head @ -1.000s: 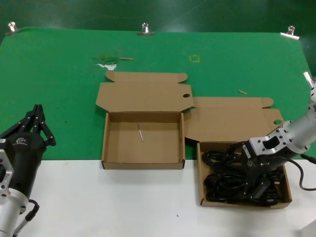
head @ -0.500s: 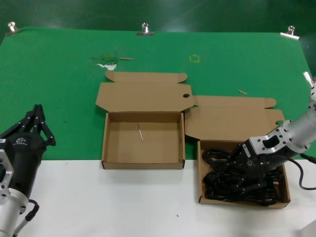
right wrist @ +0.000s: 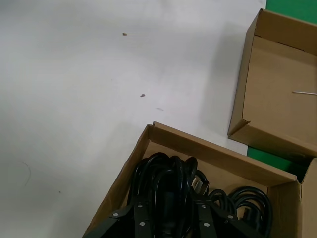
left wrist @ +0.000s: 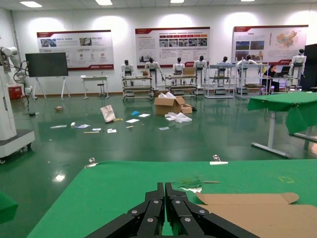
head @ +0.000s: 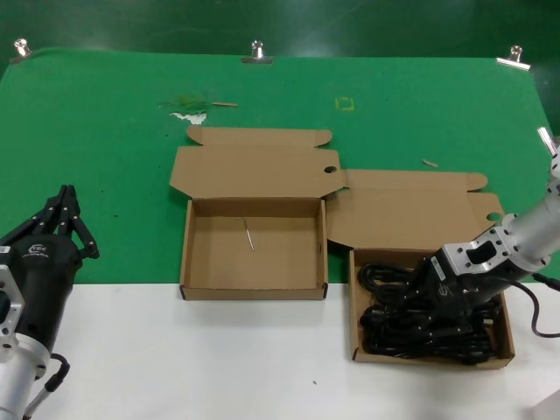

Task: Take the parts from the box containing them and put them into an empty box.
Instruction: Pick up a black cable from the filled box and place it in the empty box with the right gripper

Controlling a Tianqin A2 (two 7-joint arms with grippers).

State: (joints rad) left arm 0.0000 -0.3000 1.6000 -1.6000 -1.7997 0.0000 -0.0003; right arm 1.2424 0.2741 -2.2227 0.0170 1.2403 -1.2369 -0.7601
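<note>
Your right arm reaches in from the bench's right edge, forearm slanting down to the right gripper (head: 437, 308), which is sunk among the power cords (head: 398, 315) in the box of cords (head: 356, 306) at the front right of the bench. In the wrist view its fingers (right wrist: 141, 218) straddle one coiled cord, set close on either side; you cannot tell whether they have actually closed on it. Your left arm waits at the front left corner, the left gripper (head: 63, 219) pointing away from you, its fingers pressed together on nothing.

No writing on the boxes can be read.

You have two boxes: the empty box (head: 188, 262), holding only a thin pale sliver (head: 249, 234), sits mid-bench, beside the cord box. The tangled cords cannot be counted.
</note>
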